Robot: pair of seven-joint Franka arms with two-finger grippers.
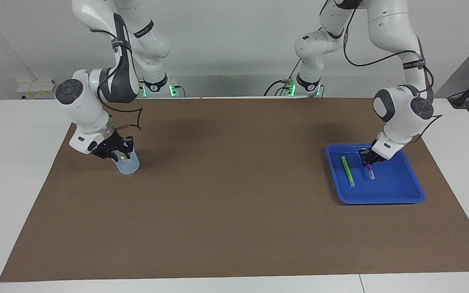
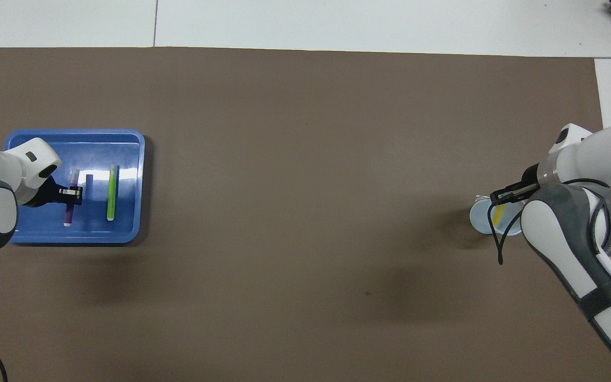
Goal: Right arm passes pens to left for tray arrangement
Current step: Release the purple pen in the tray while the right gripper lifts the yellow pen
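The shallow bright blue plastic tray (image 1: 397, 195) sits on the brown mat of the bench (image 1: 234, 228) toward the left arm's end, and it holds two of the three pens. The slim green marker pen (image 1: 347, 171) lies flat in the tray, free of any contact. The slim purple marker pen (image 1: 370, 172) lies just beside it, and the left end effector (image 1: 367, 159) is down at its upper end; the fingers are still clamped on the pen. At the right arm's end of the bench, the right end effector (image 1: 116, 153) is at the mouth of a small translucent pale-blue cup (image 1: 128, 165), in which the slim yellow marker pen (image 2: 500, 213) is visible from overhead; its grip state cannot be determined. Judged from this layout, the step in hand is the placing of the second pen, with the third about to be drawn. The next move calls for the left end effector to release the purple pen and lift clear of the tray without disturbing either pen, and for the right end effector to draw the yellow pen upward without tipping the light cup.
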